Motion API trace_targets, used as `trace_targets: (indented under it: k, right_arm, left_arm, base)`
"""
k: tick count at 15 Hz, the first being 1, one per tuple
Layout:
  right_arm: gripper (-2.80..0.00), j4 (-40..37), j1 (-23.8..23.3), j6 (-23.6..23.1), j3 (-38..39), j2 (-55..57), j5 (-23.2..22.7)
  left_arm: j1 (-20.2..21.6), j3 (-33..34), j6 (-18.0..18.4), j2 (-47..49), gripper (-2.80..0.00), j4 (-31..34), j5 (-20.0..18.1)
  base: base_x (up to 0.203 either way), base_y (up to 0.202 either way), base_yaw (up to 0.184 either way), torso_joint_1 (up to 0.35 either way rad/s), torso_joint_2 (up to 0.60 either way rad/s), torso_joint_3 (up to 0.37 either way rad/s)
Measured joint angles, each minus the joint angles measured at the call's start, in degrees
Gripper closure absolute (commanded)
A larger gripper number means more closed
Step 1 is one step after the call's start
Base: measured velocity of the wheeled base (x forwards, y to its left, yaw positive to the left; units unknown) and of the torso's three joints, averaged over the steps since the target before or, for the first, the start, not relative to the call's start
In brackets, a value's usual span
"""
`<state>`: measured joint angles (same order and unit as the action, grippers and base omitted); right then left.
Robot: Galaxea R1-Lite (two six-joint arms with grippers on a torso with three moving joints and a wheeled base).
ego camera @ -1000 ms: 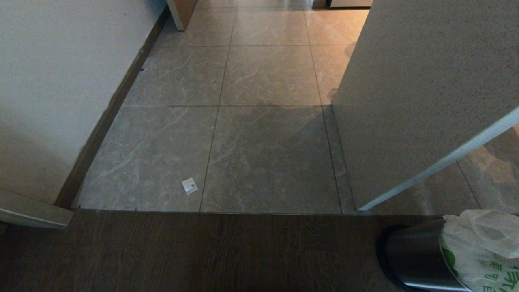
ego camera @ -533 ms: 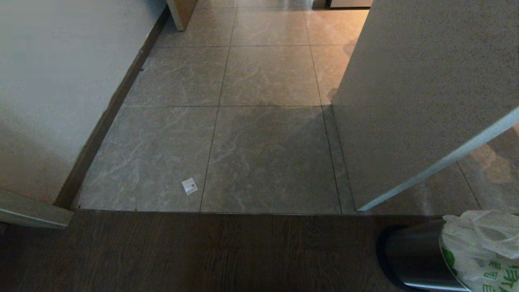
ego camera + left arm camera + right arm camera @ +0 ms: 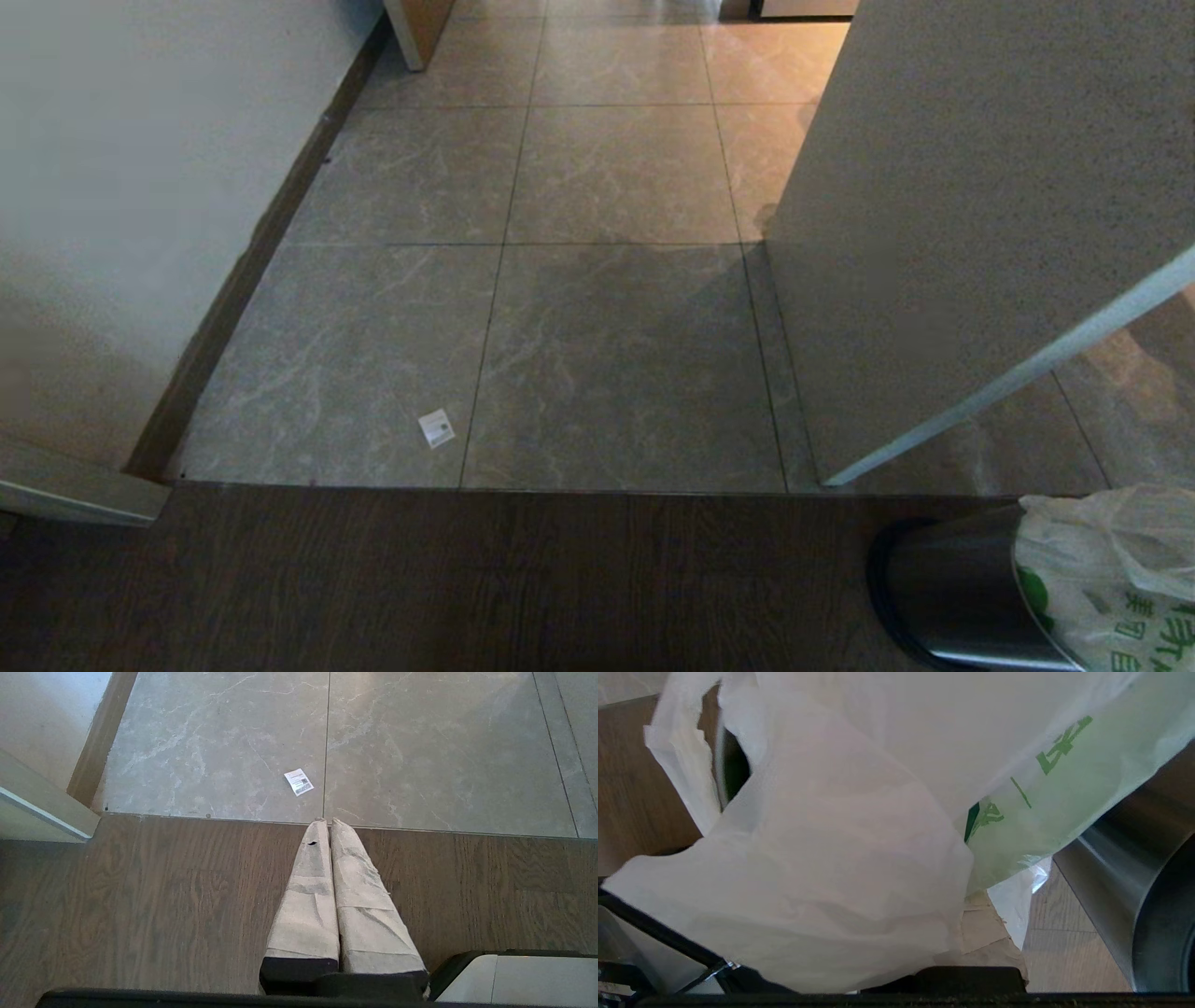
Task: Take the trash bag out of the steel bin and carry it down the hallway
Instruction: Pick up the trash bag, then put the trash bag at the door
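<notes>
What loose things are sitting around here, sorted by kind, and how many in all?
Bins: 1, the steel bin
Bags: 1, the white trash bag with green print, in the bin
Paper slips: 1, a small white slip on the tiles
Total: 3

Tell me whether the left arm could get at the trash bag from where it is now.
Probably not without a big move. The left gripper hangs shut over the wood floor, well left of the steel bin. The right gripper is already shut on the trash bag.
</notes>
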<state>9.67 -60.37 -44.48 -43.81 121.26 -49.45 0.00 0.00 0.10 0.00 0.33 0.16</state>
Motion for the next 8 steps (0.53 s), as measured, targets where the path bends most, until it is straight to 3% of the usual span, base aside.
trace_targets:
  k: [4, 8]
  right_arm:
    - [0.00, -3.2, 0.0, 0.2, 1.0, -4.5, 0.1]
    - [0.00, -13.0, 0.0, -0.9, 2.3, -16.2, 0.3]
  left_arm:
    - [0.0, 0.0, 0.0, 0.0, 0.00, 0.0, 0.0]
    - [0.0, 0.0, 0.0, 0.0, 0.00, 0.0, 0.0]
  base:
    - [0.000, 0.000, 0.000, 0.000, 0.00, 0.000]
    - [0.000, 0.000, 0.000, 0.000, 0.00, 0.000]
